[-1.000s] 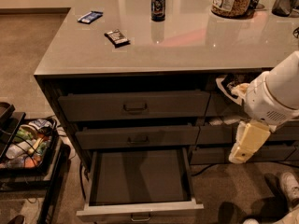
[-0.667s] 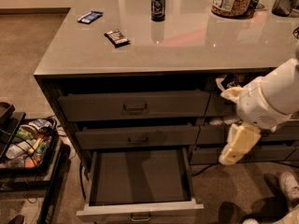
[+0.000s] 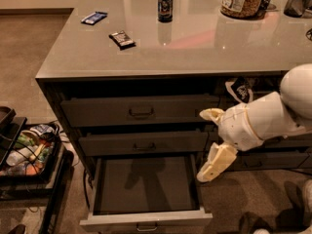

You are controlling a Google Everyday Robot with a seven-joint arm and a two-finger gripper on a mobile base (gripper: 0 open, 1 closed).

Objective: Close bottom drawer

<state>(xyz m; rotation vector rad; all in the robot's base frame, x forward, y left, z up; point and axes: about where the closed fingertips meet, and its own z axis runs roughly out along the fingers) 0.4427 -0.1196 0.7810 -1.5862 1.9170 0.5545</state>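
Bottom drawer (image 3: pixel 146 219): pulled out, lowest of 3 wide fronts, inside dark and bare. Gripper (image 3: pixel 202 146): rt of the stack, level w/ middle front, above the open drawer's rt side; fingers spread apart, holding nothing.

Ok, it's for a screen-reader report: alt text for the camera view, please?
A wide, shallow dark-grey bottom drawer stands pulled out below a grey counter, its inside plain dark. The robot's cream gripper hangs by the drawer's right side.
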